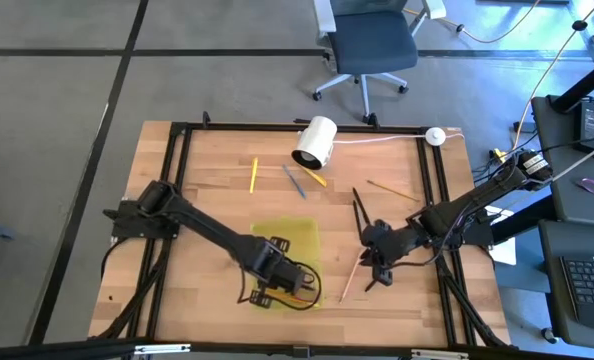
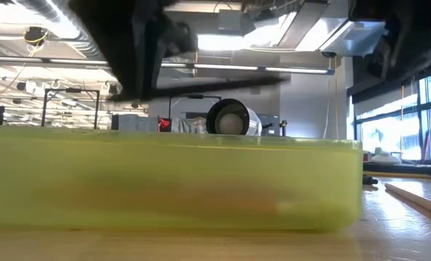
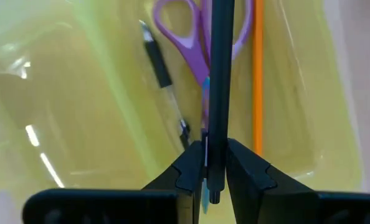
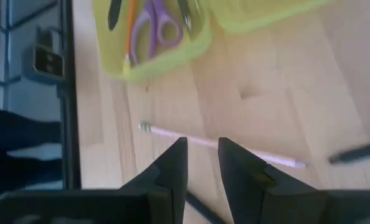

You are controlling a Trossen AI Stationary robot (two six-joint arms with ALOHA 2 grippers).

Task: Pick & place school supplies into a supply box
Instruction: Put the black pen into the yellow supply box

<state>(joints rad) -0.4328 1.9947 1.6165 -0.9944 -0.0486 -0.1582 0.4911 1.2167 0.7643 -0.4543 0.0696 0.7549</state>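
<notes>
From above, the left gripper [image 1: 289, 283] hangs over the tray [image 1: 295, 236], its load hidden, while its wrist view shows fingers pinching a black pen [image 3: 220, 74] above scissors [image 3: 194, 37]; the right gripper [image 4: 202, 163], narrowly parted and empty, hovers over a pink pencil [image 4: 222, 144].

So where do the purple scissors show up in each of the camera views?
High view: hidden; the left gripper covers that end of the yellow-green box.
Low view: not visible; only the box's cloudy wall shows.
Left wrist view: the scissors lie in the box, handles behind the black pen held in the fingers.
Right wrist view: scissors in the box, beside an orange pencil.
Shared landmark: the yellow-green box.
</notes>
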